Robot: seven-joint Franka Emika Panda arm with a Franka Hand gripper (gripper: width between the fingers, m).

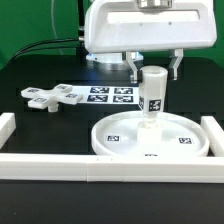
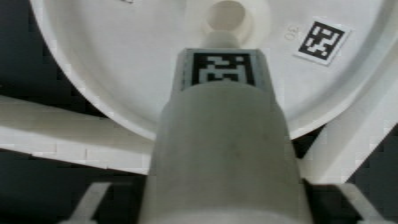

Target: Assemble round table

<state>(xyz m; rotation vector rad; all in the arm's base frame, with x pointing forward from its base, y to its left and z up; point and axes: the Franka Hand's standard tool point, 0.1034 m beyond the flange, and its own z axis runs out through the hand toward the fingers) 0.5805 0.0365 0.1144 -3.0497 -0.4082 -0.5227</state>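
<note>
Judging the risk first: the post [image 1: 153, 97] stands upright with its lower end at the hub [image 1: 150, 124] of the disc [image 1: 98, 141], and I cannot tell from either view whether it is seated or only resting on top. If I let go while it merely rests there, it would likely topple across the disc and roll toward the near rail [image 1: 100, 168]. If I press or twist with the axis slightly off, the end could bind crooked in the hub. The disc, which nothing visibly pins down, could then turn or slide against the side rail [image 1: 212, 140] on the exterior view's right. A grip this high on smooth plastic could also slip under torque. Gripper [image 1: 154, 68]: fingers [image 1: 134, 66] pinching the post near its top end, one on each side, directly above the hub. In the wrist view the post [image 2: 222, 140] runs straight away from the camera between them, tag toward the lens, with the hub [image 2: 226, 15] just past its far end, so I judge alignment close to centred. Cross-shaped piece [image 1: 52, 97] lies flat, well apart from the disc, toward the far edge on the exterior view's left, just beside the marker board [image 1: 110, 96].
</note>
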